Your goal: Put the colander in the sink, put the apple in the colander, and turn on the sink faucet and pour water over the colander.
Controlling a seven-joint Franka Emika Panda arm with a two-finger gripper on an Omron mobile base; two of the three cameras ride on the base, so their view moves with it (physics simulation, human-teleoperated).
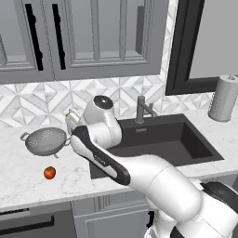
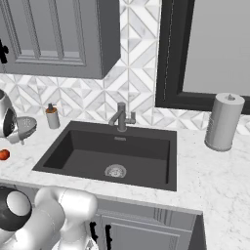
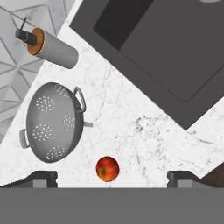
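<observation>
The grey holed colander [image 1: 45, 141] stands upright on the marble counter left of the sink [image 1: 173, 138], also seen from above as the colander [image 3: 50, 122]. The small red apple [image 1: 49, 173] lies on the counter in front of it, near the counter's front edge. In the hand view the apple [image 3: 107, 169] sits just above the gap between my fingertips. My gripper [image 3: 112, 178] hangs above the counter between colander and sink, open wide with nothing in it. The dark faucet [image 1: 142, 109] rises behind the basin, with no water running. The sink [image 2: 112, 151] holds nothing but its silver drain.
A brown-topped soap dispenser [image 2: 52, 117] stands at the back wall between colander and sink. A paper towel roll [image 2: 223, 122] is on the counter right of the sink. Grey wall cabinets [image 1: 93, 37] hang above the counter. My own arm crosses the sink's left edge in the left base view.
</observation>
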